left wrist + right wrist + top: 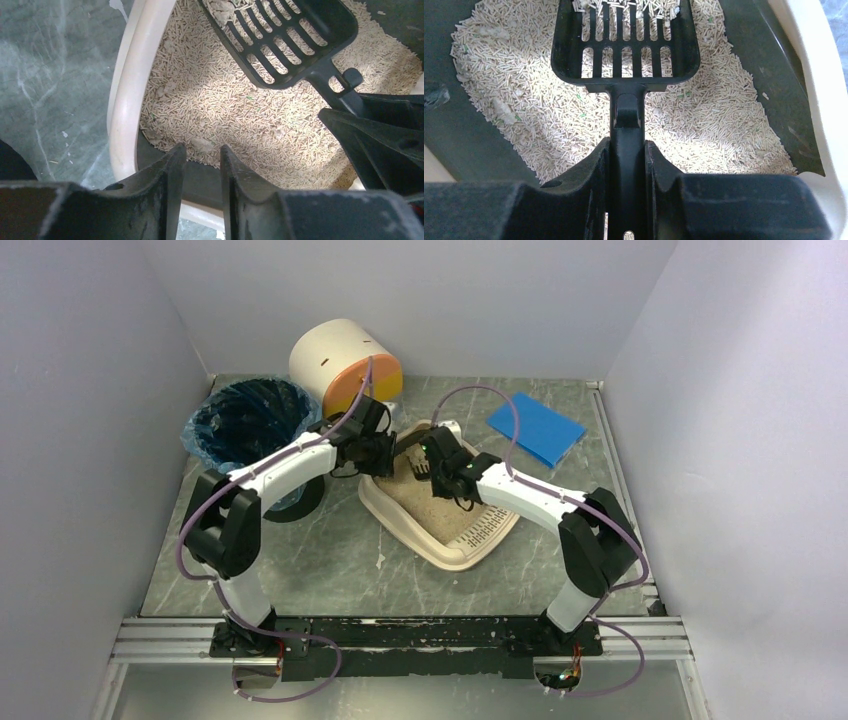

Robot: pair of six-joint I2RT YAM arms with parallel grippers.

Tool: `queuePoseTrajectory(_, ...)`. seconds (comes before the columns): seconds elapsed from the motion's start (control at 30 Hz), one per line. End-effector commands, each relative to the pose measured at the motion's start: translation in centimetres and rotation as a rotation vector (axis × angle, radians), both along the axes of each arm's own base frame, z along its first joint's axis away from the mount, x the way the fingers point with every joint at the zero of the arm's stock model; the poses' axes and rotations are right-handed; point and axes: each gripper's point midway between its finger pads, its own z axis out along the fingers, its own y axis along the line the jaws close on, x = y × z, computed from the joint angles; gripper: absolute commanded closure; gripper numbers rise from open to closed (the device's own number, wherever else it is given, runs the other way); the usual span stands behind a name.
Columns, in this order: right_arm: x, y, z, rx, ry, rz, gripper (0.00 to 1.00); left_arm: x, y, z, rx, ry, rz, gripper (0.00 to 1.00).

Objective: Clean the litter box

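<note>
The beige litter box (pixel 385 508) lies mid-table with tan pellet litter (pixel 445 500) and a slotted ledge (pixel 487 530) at its near end. My right gripper (pixel 440 458) is shut on the handle of a black slotted scoop (pixel 626 85), seen between its fingers (pixel 627 145). The scoop hangs over the litter with some pellets and clumps at its front (pixel 624 6). My left gripper (pixel 372 452) hovers over the box's far-left rim (pixel 131 90); its jaws (pixel 202 150) stand a little apart with nothing between them. The scoop (pixel 327 25) also shows in the left wrist view. Greyish clumps (pixel 504 111) lie in the litter.
A black round bin with a blue liner (pixel 245 425) stands at the back left, close to the left arm. A white cylindrical container with an orange front (pixel 345 365) stands behind the box. A blue flat pad (pixel 537 427) lies at the back right. Walls close in three sides.
</note>
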Motion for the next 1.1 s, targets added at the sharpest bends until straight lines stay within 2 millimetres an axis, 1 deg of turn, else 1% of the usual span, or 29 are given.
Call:
queuePoseTrajectory(0.0,2.0,-0.2,1.2,0.039,-0.099,-0.056,1.0,0.4,-0.6,3.5,-0.053,-0.062,0.014,0.6)
queuePoseTrajectory(0.07,2.1,0.7,0.9,0.082,-0.11,-0.021,1.0,1.2,-0.2,4.7,-0.049,-0.097,0.056,0.56)
queuePoseTrajectory(0.13,2.4,0.9,0.6,0.087,-0.129,-0.01,1.0,2.0,0.0,5.5,-0.059,-0.122,0.096,0.52)
queuePoseTrajectory(0.23,2.1,-0.1,0.1,0.064,-0.147,-0.025,1.0,3.0,0.1,6.8,-0.065,-0.133,0.128,0.47)
queuePoseTrajectory(0.3,1.9,-0.6,0.2,0.067,-0.168,-0.041,1.0,4.2,0.7,7.3,-0.025,-0.158,0.171,0.44)
queuePoseTrajectory(0.37,2.1,-0.4,0.7,0.096,-0.197,-0.039,1.0,5.5,1.1,7.6,-0.027,-0.191,0.202,0.41)
queuePoseTrajectory(0.4,2.2,-0.1,0.8,0.11,-0.207,-0.033,1.0,6.0,1.2,7.5,-0.036,-0.19,0.207,0.4)
queuePoseTrajectory(0.47,2.2,0.0,0.4,0.095,-0.187,-0.024,1.0,6.8,1.2,6.9,-0.032,-0.175,0.201,0.4)
queuePoseTrajectory(0.53,2.1,-0.1,-0.1,0.069,-0.161,-0.024,1.0,7.1,0.9,6.2,-0.011,-0.16,0.17,0.39)
queuePoseTrajectory(0.63,1.9,0.3,0.1,0.101,-0.165,-0.003,1.0,7.4,0.3,5.3,-0.009,-0.167,0.119,0.37)
queuePoseTrajectory(0.7,1.7,0.6,-0.1,0.108,-0.151,0.011,1.0,7.7,0.4,4.6,0.007,-0.173,0.116,0.36)
queuePoseTrajectory(0.8,1.2,0.1,-0.9,0.081,-0.145,0.034,1.0,8.0,0.0,3.5,0.019,-0.174,0.079,0.34)
queuePoseTrajectory(0.9,1.2,-0.2,-1.2,0.088,-0.181,0.042,1.0,8.1,0.0,1.9,0.045,-0.145,0.058,0.34)
queuePoseTrajectory(1.0,1.6,-0.1,-1.3,0.082,-0.165,0.013,1.0,8.2,-0.1,1.2,0.066,-0.138,0.03,0.36)
queuePoseTrajectory(1.07,2.0,0.3,-1.1,0.091,-0.174,0.016,1.0,8.1,-0.4,1.0,0.061,-0.134,-0.003,0.42)
